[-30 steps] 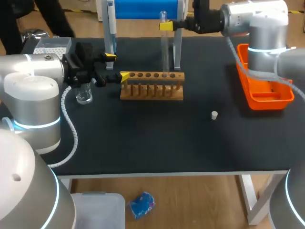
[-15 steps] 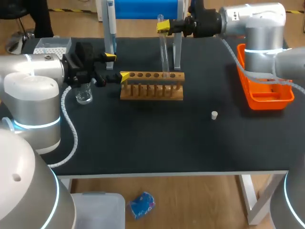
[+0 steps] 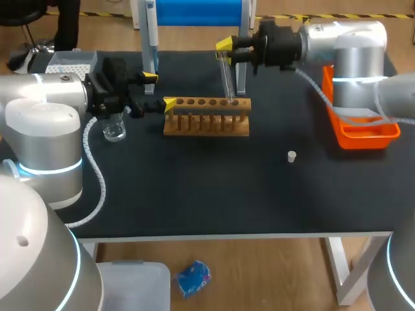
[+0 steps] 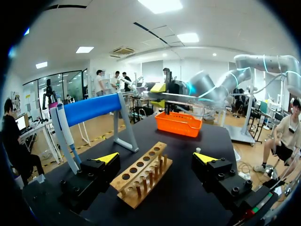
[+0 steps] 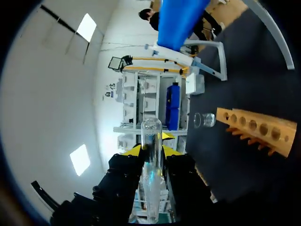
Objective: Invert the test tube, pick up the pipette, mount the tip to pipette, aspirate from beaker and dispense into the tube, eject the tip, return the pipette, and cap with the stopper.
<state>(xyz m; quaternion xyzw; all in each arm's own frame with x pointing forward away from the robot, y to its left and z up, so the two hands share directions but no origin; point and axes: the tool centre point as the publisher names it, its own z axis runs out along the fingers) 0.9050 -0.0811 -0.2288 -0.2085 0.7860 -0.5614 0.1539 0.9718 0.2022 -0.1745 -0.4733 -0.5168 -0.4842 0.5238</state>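
Left jaws stand spread in the air, up and to the left of the left end of the rack (image 3: 206,115). Above the rack's right end, right jaws pinch the tilted test tube (image 3: 225,78). Step 1, inverting, seems underway; next, lower it upright into 1 hole.
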